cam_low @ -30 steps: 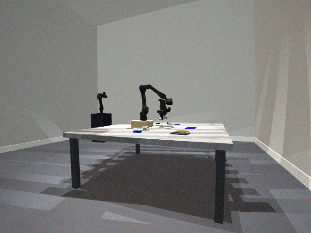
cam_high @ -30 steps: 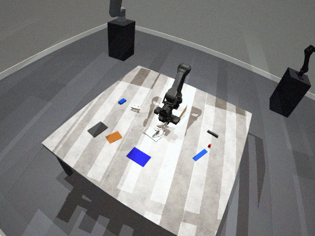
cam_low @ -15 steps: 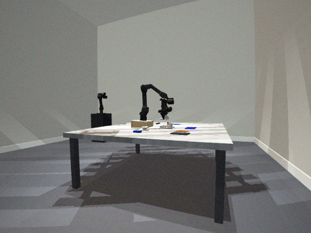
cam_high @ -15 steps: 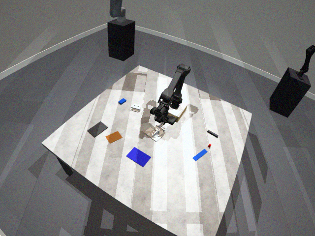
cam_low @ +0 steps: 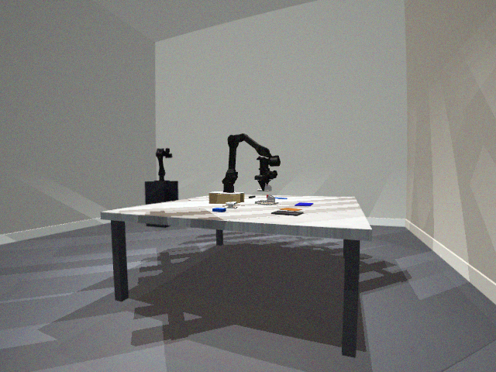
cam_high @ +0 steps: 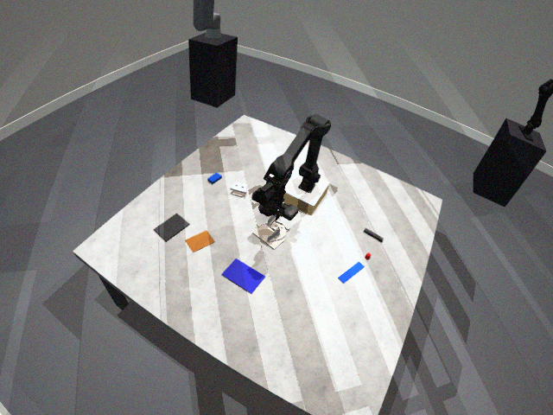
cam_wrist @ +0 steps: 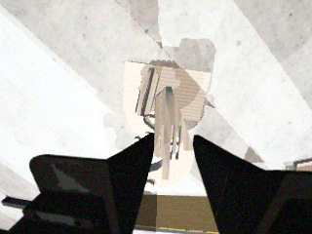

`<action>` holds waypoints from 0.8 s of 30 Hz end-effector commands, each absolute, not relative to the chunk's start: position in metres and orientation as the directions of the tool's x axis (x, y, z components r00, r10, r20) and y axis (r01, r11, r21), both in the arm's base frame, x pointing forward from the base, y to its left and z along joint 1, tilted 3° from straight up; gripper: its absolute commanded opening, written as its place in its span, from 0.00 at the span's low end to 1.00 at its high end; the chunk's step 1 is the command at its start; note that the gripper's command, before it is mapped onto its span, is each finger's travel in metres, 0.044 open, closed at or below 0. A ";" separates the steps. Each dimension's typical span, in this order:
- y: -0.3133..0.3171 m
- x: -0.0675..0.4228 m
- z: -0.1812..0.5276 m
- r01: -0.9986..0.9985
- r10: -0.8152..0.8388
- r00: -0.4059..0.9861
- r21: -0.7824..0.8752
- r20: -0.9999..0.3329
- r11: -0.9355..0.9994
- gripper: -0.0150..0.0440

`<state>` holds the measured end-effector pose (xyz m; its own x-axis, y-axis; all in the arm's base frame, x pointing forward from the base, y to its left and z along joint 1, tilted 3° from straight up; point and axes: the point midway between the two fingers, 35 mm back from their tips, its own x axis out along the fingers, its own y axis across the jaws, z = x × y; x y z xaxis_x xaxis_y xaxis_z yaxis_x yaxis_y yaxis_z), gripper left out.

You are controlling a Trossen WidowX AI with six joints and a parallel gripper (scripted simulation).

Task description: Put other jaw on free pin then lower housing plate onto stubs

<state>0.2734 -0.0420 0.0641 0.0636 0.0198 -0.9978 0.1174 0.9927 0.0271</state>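
Pale jaw (cam_wrist: 167, 132) btwn fingers, above base plate (cam_wrist: 131, 80).

The box (cam_high: 300, 204) (cam_low: 226, 198) lies between two small pieces (cam_high: 238, 188) (cam_high: 373, 234).

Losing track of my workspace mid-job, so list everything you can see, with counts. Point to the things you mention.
blue block (cam_high: 214, 178) (cam_low: 218, 209): one, blue, back-left
white bracket-like part (cam_high: 238, 193) (cam_low: 231, 204): one, white, beside it
flat rectangles: four, dark grey, orange, dark blue, light blue, on the table
black bar (cam_high: 373, 234) (cam_low: 252, 196): one, black, right
small cylinder (cam_high: 367, 256): one, red, right
base plate (cam_high: 277, 244) (cam_wrist: 132, 93): one, pale, below gripper
pedestals: two, black, floor
other arms: two, grey and black, on pedestals
gripper (cam_high: 273, 219) (cam_low: 263, 189) (cam_wrist: 174, 137): one, black, closed on a pale part
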 end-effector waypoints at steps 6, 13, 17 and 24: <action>-0.062 0.284 0.061 0.112 0.023 0.055 0.029 -0.998 0.993 0.48; -0.062 0.284 0.061 0.112 0.023 0.055 0.029 -0.998 0.993 0.48; -0.062 0.284 0.061 0.112 0.023 0.055 0.029 -0.998 0.993 0.48; -0.062 0.284 0.061 0.112 0.023 0.055 0.029 -0.998 0.993 0.48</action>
<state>0.2839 -0.0625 0.0618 0.0597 0.0189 -0.9980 0.1182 0.9927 0.0259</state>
